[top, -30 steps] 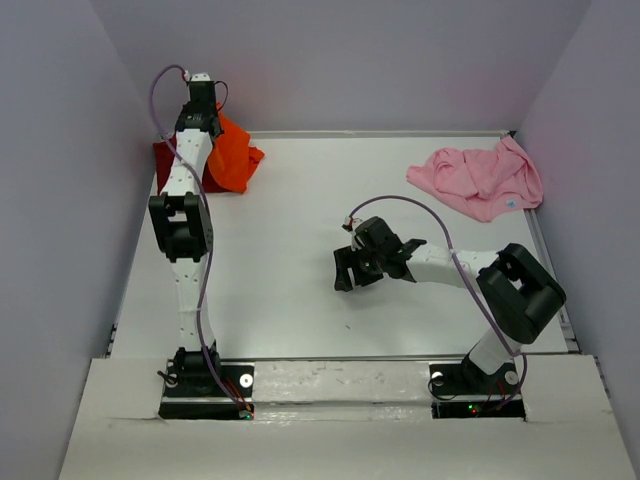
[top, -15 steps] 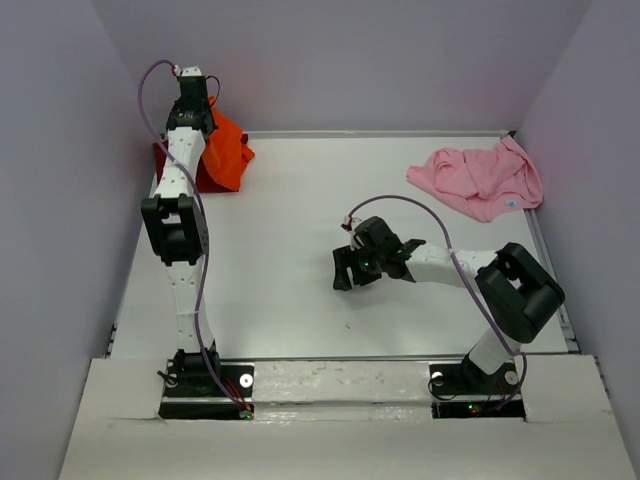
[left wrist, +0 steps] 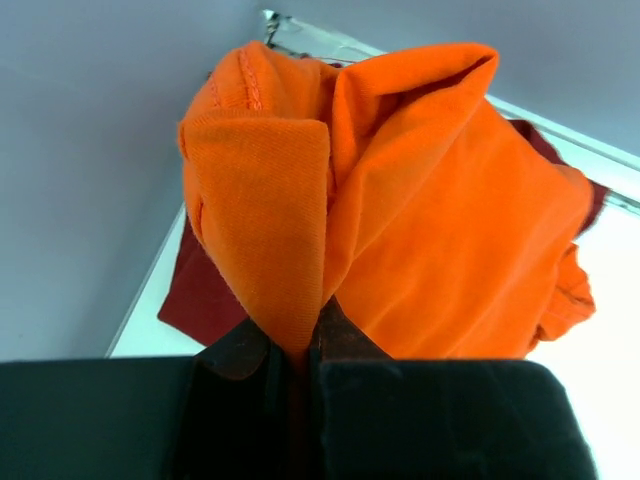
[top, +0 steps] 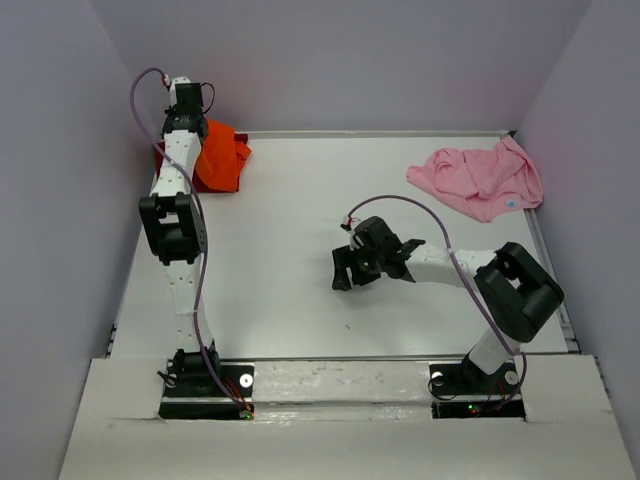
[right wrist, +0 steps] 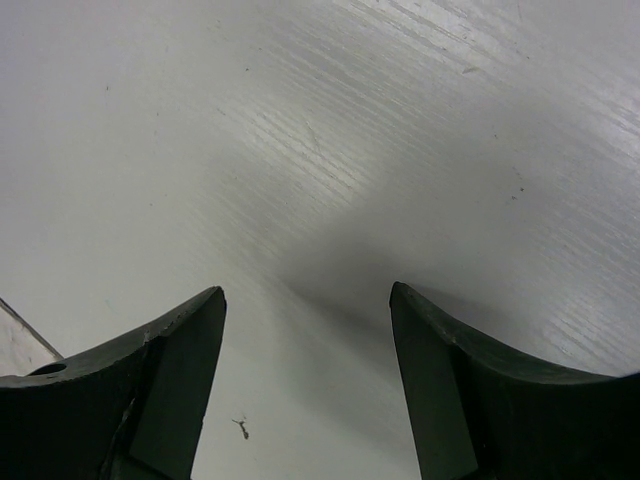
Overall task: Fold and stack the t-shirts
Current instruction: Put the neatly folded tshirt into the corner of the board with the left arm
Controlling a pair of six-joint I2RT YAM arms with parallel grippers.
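T-shirts not folded yet: right jaws hang wide over mid counter (top: 300,200), holding nothing, likely waiting to help; far left, left jaws pinch a fold of the orange shirt (left wrist: 430,230), laying it down on the maroon one (left wrist: 205,295); pink one (top: 480,180) lies crumpled far right.

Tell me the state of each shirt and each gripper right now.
orange t-shirt: bunched, pinched at a fold by the left gripper.
maroon t-shirt: lying beneath the orange one, partly covered.
pink t-shirt: crumpled, unfolded, untouched.
left gripper: shut on the orange t-shirt.
right gripper: open, empty.
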